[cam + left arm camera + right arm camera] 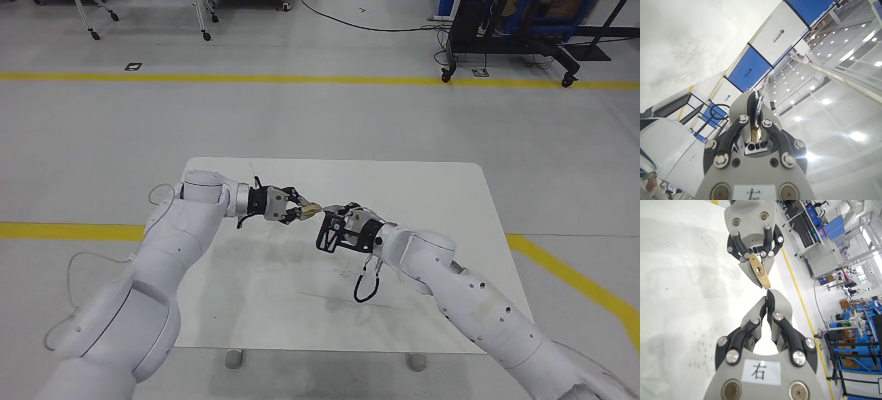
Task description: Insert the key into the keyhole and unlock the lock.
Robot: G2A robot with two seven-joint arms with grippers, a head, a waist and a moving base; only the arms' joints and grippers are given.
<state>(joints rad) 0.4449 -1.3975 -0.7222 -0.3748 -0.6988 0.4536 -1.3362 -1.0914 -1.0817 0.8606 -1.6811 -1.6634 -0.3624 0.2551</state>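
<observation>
1. Left gripper (298,211) is clamped on the brass lock (758,272), whose keyhole (758,270) faces the right gripper (768,295)
2. The right gripper's fingers are pressed together, tips just beside the lock's end; cannot tell whether it holds a key
3. The white table (430,190) lies beneath the lock

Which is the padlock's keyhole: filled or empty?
Empty: the keyhole on the padlock faces the right wrist camera with nothing in it.

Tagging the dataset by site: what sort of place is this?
Probably a factory-floor robotics lab: yellow floor lines, a framed machine cell and blue bins on workbenches.
</observation>
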